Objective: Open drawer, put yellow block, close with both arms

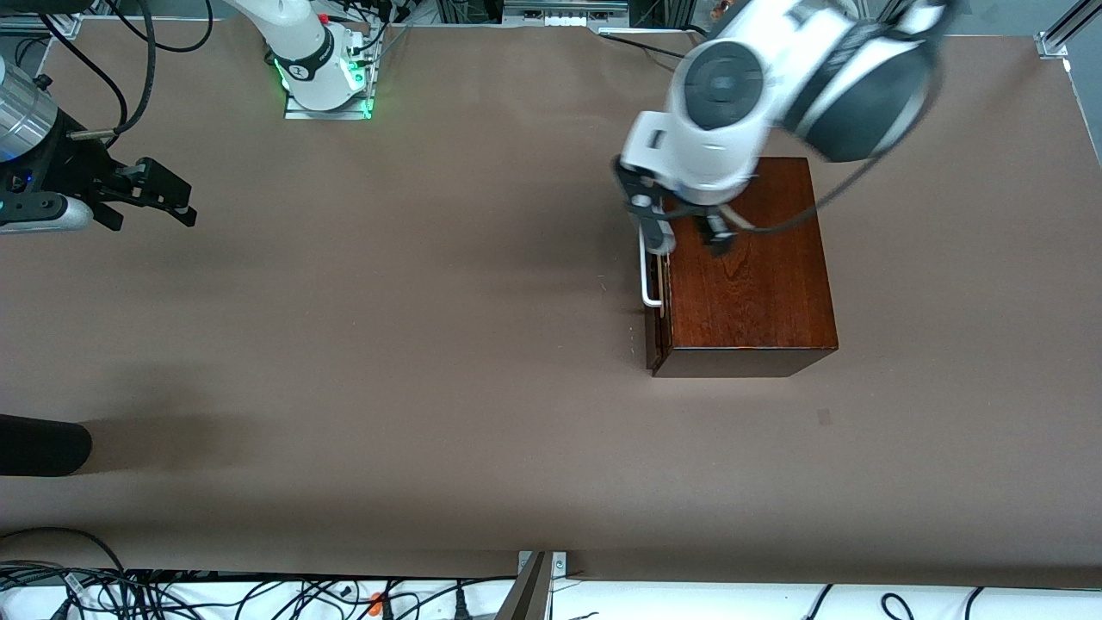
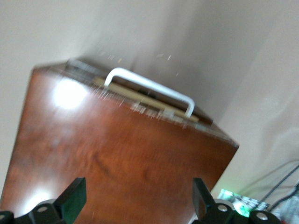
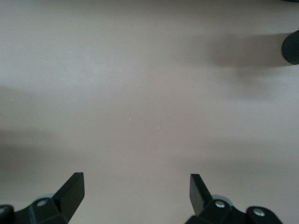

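So the left gripper (image 1: 687,231) was found hanging over the dark wooden box (image 1: 749,275), right above the top edge where the drawer (image 1: 658,297) front sits. Its fingers (image 2: 72,198) were spread wide in the left wrist view, with nothing caught between them, and the polished top of the box could be seen through the gap. One finger was placed over the handle side and the other over the lid, as far as could be judged from the front view.

The drawer was seen pretty much shut, only a thin pale strip of its tray being shown between the dark front and the box. The white handle (image 1: 647,274) was pointed toward the right arm's end of the table (image 1: 413,344).

The right gripper (image 1: 159,196) was parked well apart from the box, over bare table at the right arm's end, and that arm was just left waiting. Its fingers (image 3: 70,191) were also held wide apart with nothing in them; only brown tabletop was shown under it.

The yellow block couldn't be spotted in any view, so its whereabouts can't be told.

A dark rounded object (image 1: 39,443) was noticed at the table edge, nearer to the front camera than the right gripper.
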